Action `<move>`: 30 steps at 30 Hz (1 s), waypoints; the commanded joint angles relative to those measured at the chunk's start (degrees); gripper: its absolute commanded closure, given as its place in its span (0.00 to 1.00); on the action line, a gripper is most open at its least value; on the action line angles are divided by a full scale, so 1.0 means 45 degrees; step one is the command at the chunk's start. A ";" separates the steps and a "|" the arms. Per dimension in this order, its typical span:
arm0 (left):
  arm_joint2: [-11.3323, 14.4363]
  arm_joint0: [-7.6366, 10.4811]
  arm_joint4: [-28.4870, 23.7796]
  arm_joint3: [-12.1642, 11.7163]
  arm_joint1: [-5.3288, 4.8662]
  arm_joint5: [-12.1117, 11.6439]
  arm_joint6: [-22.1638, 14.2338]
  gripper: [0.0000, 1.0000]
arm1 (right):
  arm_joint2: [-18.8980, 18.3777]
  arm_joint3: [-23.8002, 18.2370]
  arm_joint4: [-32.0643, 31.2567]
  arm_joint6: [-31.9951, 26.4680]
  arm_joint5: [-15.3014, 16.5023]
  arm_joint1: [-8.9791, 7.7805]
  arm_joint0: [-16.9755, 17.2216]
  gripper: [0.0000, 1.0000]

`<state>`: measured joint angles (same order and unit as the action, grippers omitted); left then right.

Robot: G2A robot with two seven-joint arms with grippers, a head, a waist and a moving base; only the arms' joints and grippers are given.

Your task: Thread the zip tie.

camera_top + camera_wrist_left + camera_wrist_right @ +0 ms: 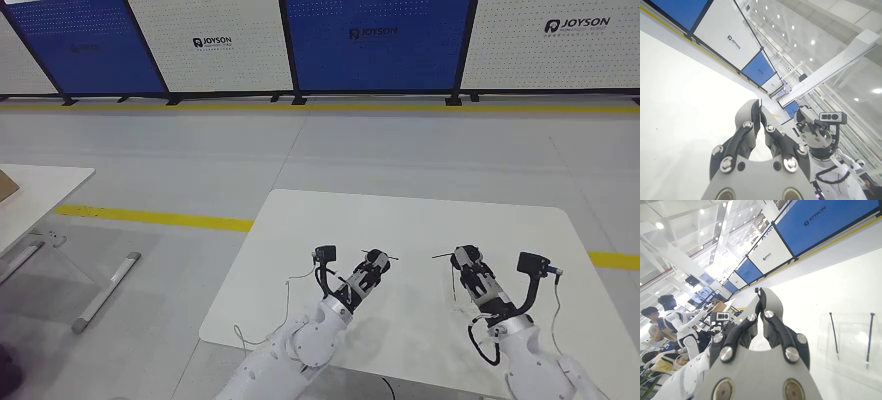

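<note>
Pinched shut on thin black plastic zip tie [761, 102]: left gripper [760, 111], right gripper [760, 298]. Ends apart above white table [420, 215]; seemingly unthreaded.

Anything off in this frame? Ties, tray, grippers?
Nothing stands out. The left gripper and right gripper are each shut on a bit of black zip tie, held apart above the white table. Two spare ties lie straight, side by side, on the clear tray. No spill or damage shows.
</note>
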<state>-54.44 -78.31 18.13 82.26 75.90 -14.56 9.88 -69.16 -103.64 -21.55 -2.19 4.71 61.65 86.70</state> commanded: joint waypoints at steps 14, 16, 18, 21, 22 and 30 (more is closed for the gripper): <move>-0.0074 -0.0508 0.0243 0.0549 -0.0087 -0.0435 -0.0297 1.00 | 0.1345 0.0471 -0.0918 0.1354 -0.0263 0.0395 -0.0373 1.00; -0.0146 -0.0684 0.0308 0.0698 -0.0140 -0.0701 -0.0515 1.00 | 0.1642 0.0699 -0.1266 0.1637 -0.0460 0.0500 -0.0562 1.00; -0.0213 -0.0780 0.0159 0.0786 -0.0162 -0.0870 -0.0601 1.00 | 0.1704 0.0774 -0.1467 0.1827 -0.0678 0.0538 -0.0609 1.00; -0.0213 -0.0780 0.0159 0.0786 -0.0162 -0.0870 -0.0601 1.00 | 0.1704 0.0774 -0.1467 0.1827 -0.0678 0.0538 -0.0609 1.00; -0.0213 -0.0780 0.0159 0.0786 -0.0162 -0.0870 -0.0601 1.00 | 0.1704 0.0774 -0.1467 0.1827 -0.0678 0.0538 -0.0609 1.00; -0.0343 -0.0765 -0.0095 0.0843 -0.0152 -0.0780 -0.0431 1.00 | 0.1719 0.0840 -0.1350 0.1693 -0.0588 0.0607 -0.0555 1.00</move>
<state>-55.78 -81.77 17.78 86.07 75.21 -18.09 7.40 -61.50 -99.99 -27.84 5.67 1.87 64.30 84.17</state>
